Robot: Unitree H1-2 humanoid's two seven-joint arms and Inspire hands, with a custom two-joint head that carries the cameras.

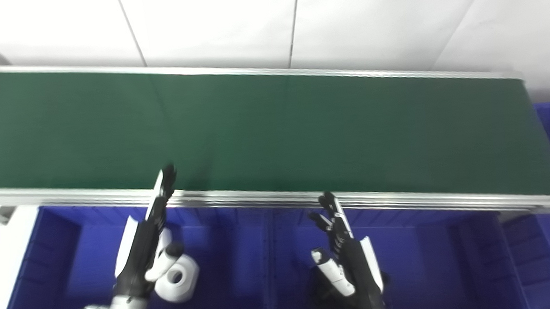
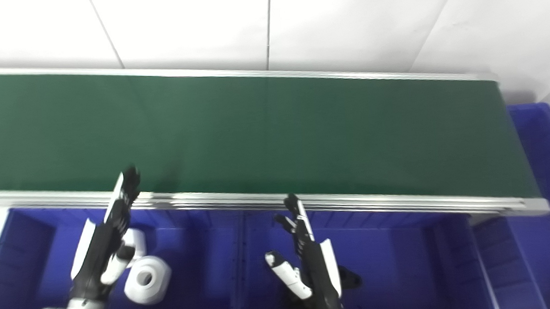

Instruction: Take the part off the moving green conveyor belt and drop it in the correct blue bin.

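While the green conveyor belt (image 1: 274, 135) is running bare, both hands are hovering spread and empty: left hand (image 1: 142, 251) nearer the white ring-shaped part (image 1: 176, 277), seemingly lying in the left blue bin (image 1: 57, 263); right hand (image 1: 345, 255) over the right bin (image 1: 429, 255).

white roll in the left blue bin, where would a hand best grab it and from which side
Grip the white roll across its curved outer wall, coming from above. It lies with its hole facing up toward the camera, so both sides are exposed. The left hand, open beside it, is nearest; the bin wall blocks a low sideways approach.
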